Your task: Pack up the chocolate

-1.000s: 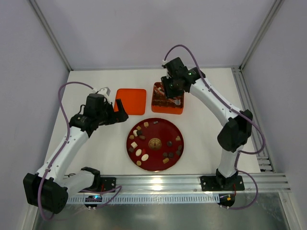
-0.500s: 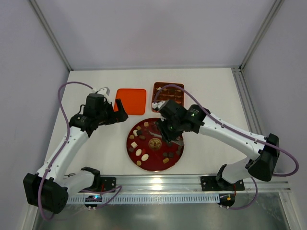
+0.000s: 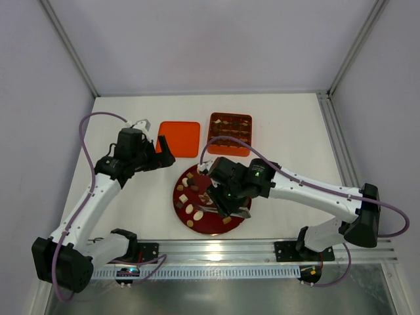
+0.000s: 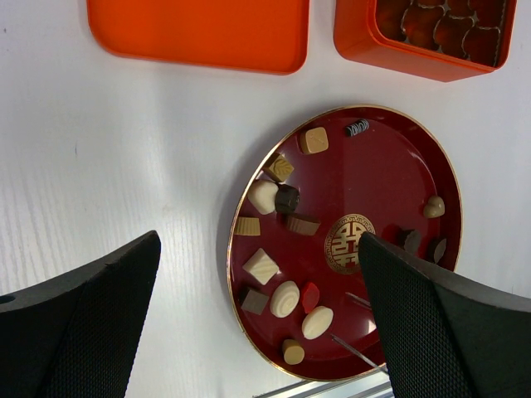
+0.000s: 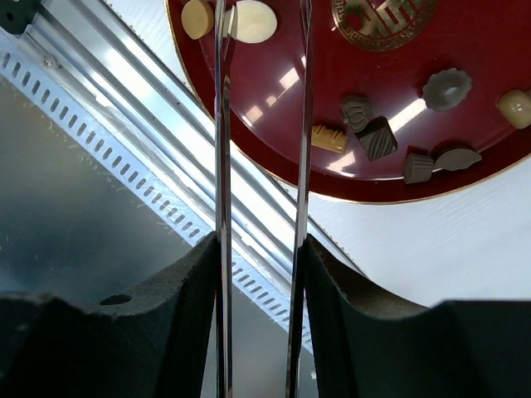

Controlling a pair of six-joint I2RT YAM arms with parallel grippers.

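Right wrist view: the right fingers [image 5: 222,124], two thin rods, stand apart, clamping nothing. A cream oval [image 5: 253,21] of the chocolate [image 5: 377,137] lies between them on the dark red plate [image 5: 465,178]. The left fingers [image 4: 83,315] gape wide, empty, beside the plate. Beyond it, more pieces sit in the orange tray [image 4: 390,54].

No printed words, brand names or numbers can be read anywhere. The one sign is a gold round emblem [image 4: 350,243] at the centre of the dark red round plate [image 4: 390,166]: a symmetrical ornamental character inside a key-pattern ring (which character it is cannot be told). In the right wrist view the picture's top edge cuts it [image 5: 384,10] off.
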